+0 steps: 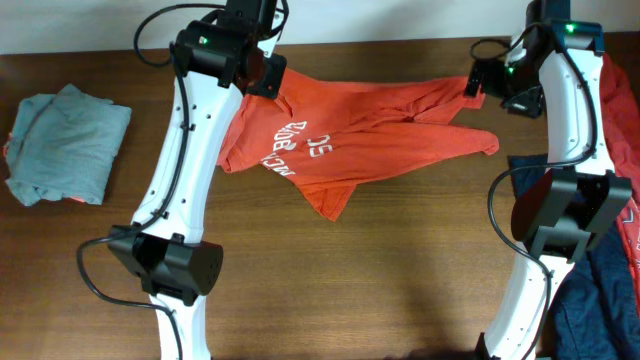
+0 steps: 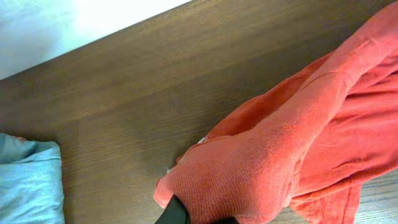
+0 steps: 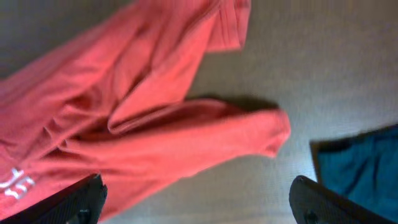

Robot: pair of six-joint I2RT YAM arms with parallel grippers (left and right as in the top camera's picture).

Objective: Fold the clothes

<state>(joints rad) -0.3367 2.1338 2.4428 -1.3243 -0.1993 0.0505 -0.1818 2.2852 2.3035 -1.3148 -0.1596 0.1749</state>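
The orange-red T-shirt point(image 1: 340, 140) lies crumpled across the middle of the wooden table, its white lettering facing up. My left gripper point(image 1: 268, 74) is shut on the shirt's far left corner; in the left wrist view the cloth point(image 2: 292, 143) bunches over the black fingers point(image 2: 175, 213) and hides the jaws. My right gripper point(image 1: 482, 82) hovers open by the shirt's far right end. In the right wrist view its fingers point(image 3: 81, 199) stand wide apart with nothing between them, above the shirt's sleeve point(image 3: 155, 124) and bare table.
A folded pale grey-green garment point(image 1: 65, 148) sits at the left edge of the table, also seen as point(image 2: 28, 180). A red garment point(image 1: 622, 110) lies at the right edge, with a navy one point(image 1: 600, 290) below it, the same navy garment point(image 3: 364, 162) near my right gripper.
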